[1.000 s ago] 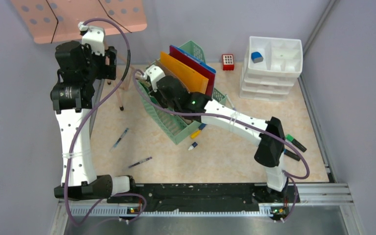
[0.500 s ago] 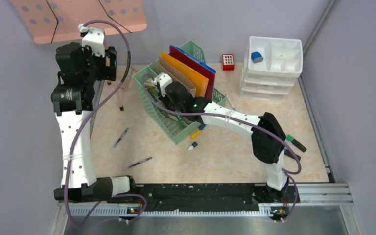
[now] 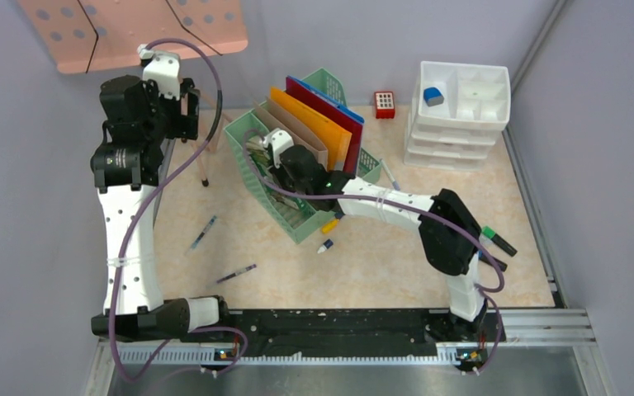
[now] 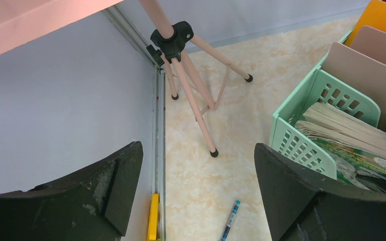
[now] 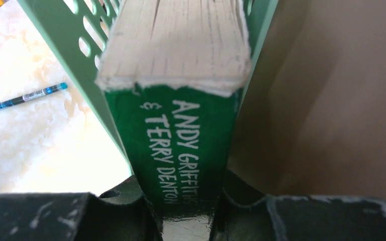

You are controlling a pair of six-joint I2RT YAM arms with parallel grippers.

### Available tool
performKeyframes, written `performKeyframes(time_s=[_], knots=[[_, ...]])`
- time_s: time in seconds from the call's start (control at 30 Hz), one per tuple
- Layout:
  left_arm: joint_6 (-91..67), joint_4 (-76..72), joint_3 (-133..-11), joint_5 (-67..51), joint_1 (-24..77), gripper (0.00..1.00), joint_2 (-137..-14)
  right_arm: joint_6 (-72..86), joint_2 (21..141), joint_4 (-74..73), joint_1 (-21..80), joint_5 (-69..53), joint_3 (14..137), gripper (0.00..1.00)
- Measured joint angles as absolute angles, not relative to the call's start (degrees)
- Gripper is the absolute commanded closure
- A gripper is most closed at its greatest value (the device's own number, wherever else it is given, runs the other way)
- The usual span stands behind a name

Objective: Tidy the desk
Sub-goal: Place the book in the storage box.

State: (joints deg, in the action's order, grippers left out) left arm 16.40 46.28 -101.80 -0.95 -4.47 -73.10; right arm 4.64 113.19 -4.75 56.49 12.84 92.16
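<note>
Right gripper (image 5: pixel 186 213) clamped on spine of green book (image 5: pixel 178 70); book sits in near slot of green rack (image 3: pixel 295 216); left gripper (image 4: pixel 196 196) wide open, empty, raised left of rack; desk (image 3: pixel 396 264) under rack, pen (image 3: pixel 202 233) loose left of rack; book judged stiff, fairly heavy, glossy cover may slip; grip spine, pages would fan

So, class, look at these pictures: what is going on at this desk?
The right tool is clamped on the spine of a green book. The book stands in the green rack, between the rack's wall and a brown folder. The left tool hangs open and empty above the pink stand's legs. Loose pens lie on the desk.
</note>
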Motion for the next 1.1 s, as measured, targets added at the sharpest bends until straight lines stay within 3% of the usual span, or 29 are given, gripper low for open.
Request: performKeyframes(time_s=[0.43, 0.83, 1.0, 1.1], knots=[[16.43, 45.76, -99.55, -0.80, -4.47, 0.13, -72.23, 6.20, 120.95, -4.16, 56.62, 13.91, 97.36, 1.00], [16.36, 43.40, -98.13, -0.99, -4.47, 0.13, -70.59, 7.11, 116.25, 9.28, 56.99, 15.40, 83.99, 0.68], [16.34, 43.24, -96.92, -1.45, -4.47, 0.13, -70.13, 8.03, 112.90, 8.62, 57.39, 15.25, 78.98, 0.40], [16.21, 43.05, -96.40, -1.83, -4.47, 0.13, -69.93, 8.21, 111.15, 8.25, 57.93, 15.11, 76.29, 0.37]])
